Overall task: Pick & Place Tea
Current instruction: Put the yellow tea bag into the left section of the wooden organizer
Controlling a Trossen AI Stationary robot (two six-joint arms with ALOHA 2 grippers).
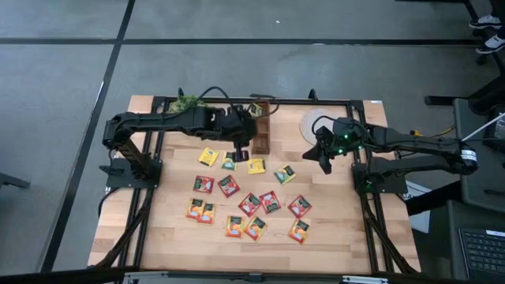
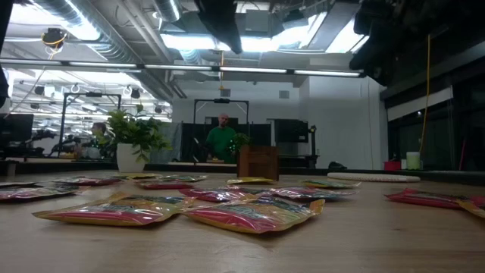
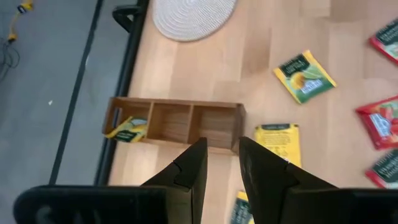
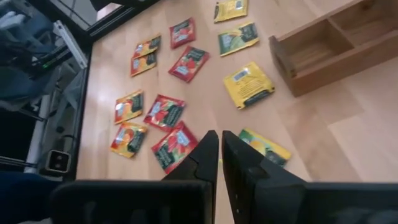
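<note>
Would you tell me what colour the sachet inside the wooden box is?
Yellow sachet, seen best in the left wrist view.

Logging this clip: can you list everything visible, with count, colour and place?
tea sachets: about fourteen, yellow, green, red, orange, loose mid-table
yellow sachet: one, in the box's end compartment
wooden box: one, brown, three compartments, behind the sachets
woven mat: one, pale, back right
potted plant: one, green, back left
table: one, light wood
people: at least three, one in a green top, room behind
left gripper: open, by the box
right gripper: shut, near the mat
</note>
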